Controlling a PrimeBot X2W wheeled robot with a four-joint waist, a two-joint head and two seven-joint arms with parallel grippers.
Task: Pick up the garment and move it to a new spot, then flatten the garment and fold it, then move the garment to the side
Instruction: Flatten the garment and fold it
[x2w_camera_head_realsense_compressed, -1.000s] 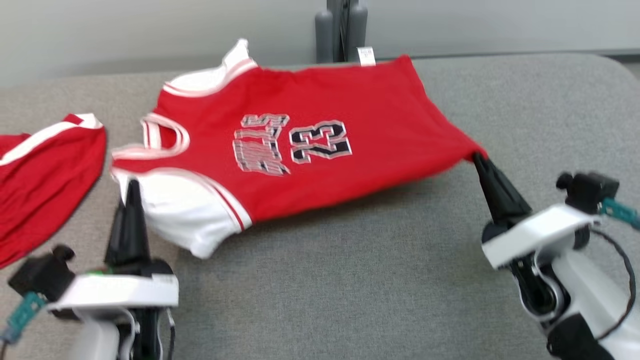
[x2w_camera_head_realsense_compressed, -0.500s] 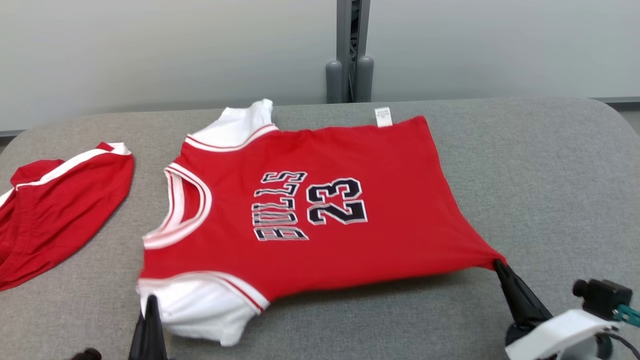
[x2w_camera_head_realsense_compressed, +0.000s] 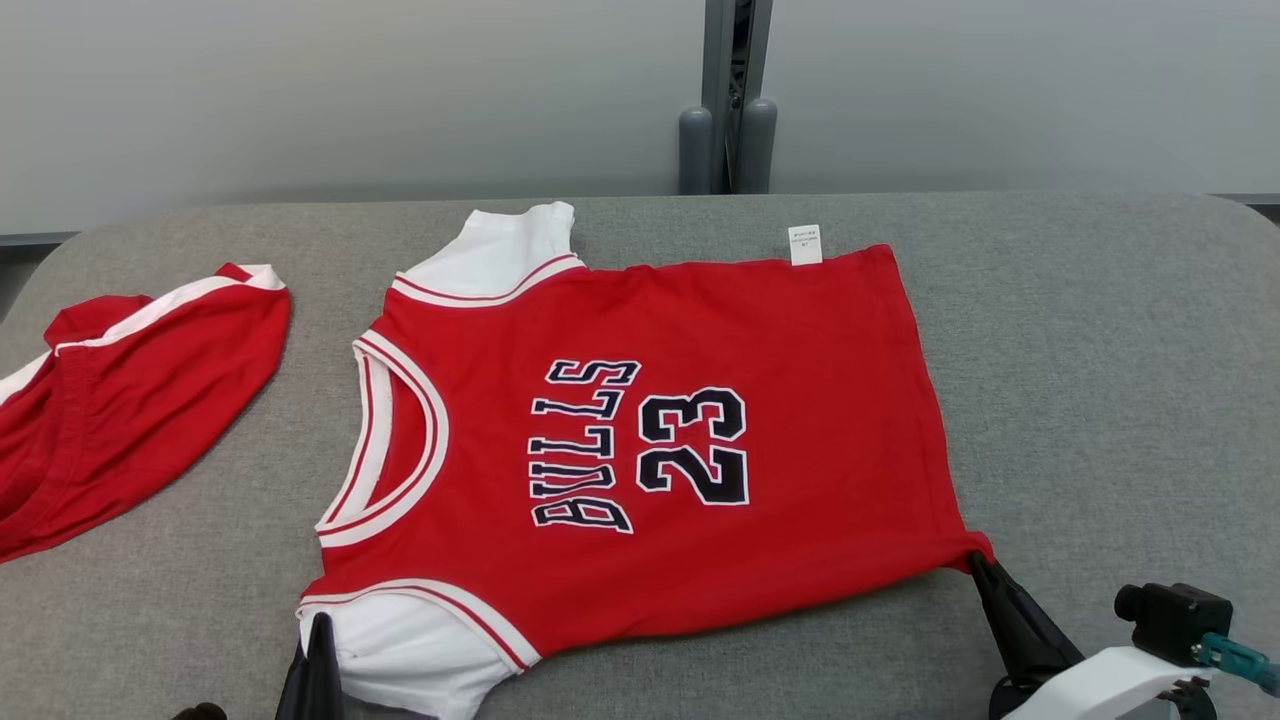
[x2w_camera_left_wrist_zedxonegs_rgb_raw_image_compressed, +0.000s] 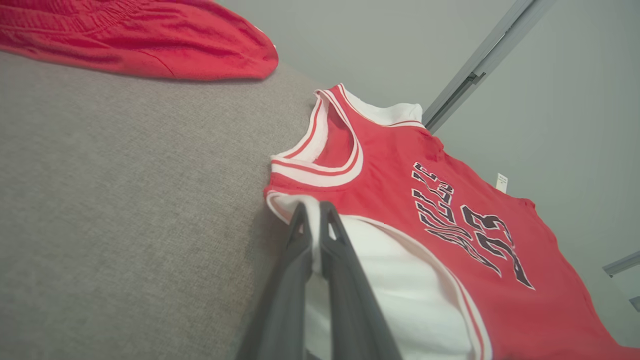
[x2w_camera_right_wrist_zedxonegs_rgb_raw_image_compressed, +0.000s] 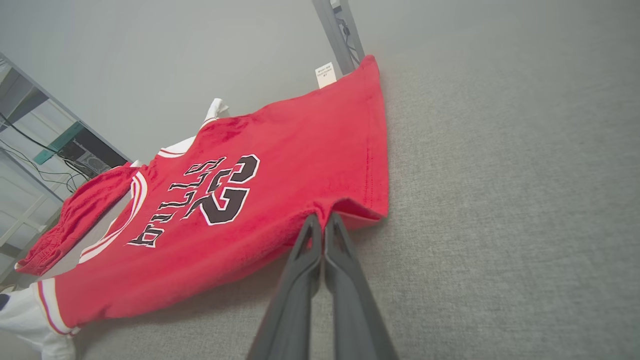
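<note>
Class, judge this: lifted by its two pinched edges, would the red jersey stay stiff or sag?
Probably sag: the jersey puckers to a point where the right end effector pinches its hem, so it looks floppy. Likely light too, as thin cloth. It may drag on the fuzzy grey table.

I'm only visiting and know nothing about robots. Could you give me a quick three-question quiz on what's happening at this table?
1. True or false: the red jersey reads 32.
2. The right gripper pinches the jersey's: A neckline, B bottom corner, C label?
3. Fill in: the left gripper is shut on the white ____.
Key: 1 false, it reads 23; 2 B; 3 sleeve.
</note>
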